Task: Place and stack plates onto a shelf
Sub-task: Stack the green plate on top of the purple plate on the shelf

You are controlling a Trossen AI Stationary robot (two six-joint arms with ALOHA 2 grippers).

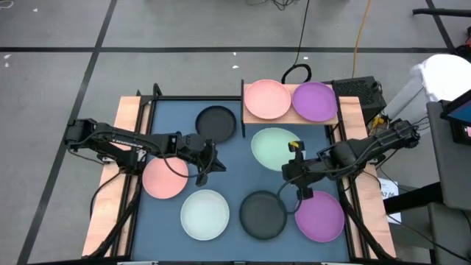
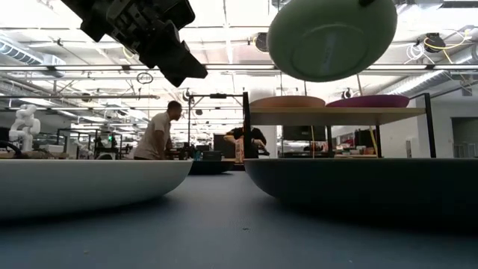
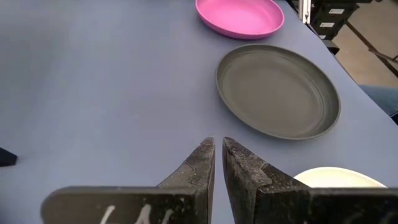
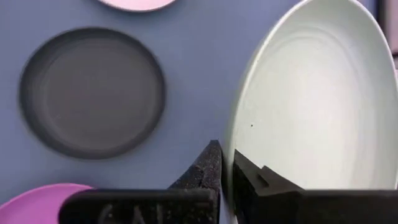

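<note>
Even, bright light from ceiling strips (image 2: 224, 69) in the low view gives soft shadows on the table (image 1: 228, 158), while the nearest plates (image 2: 82, 183) there are blurred and the white object (image 1: 445, 77) at the high view's edge glares.

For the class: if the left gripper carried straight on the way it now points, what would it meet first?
Most likely bare blue table surface. The left gripper, fingers nearly shut and empty, aims between things: a dark grey plate lies off to one side, a purple plate beyond it. Depth is hard to judge.
</note>
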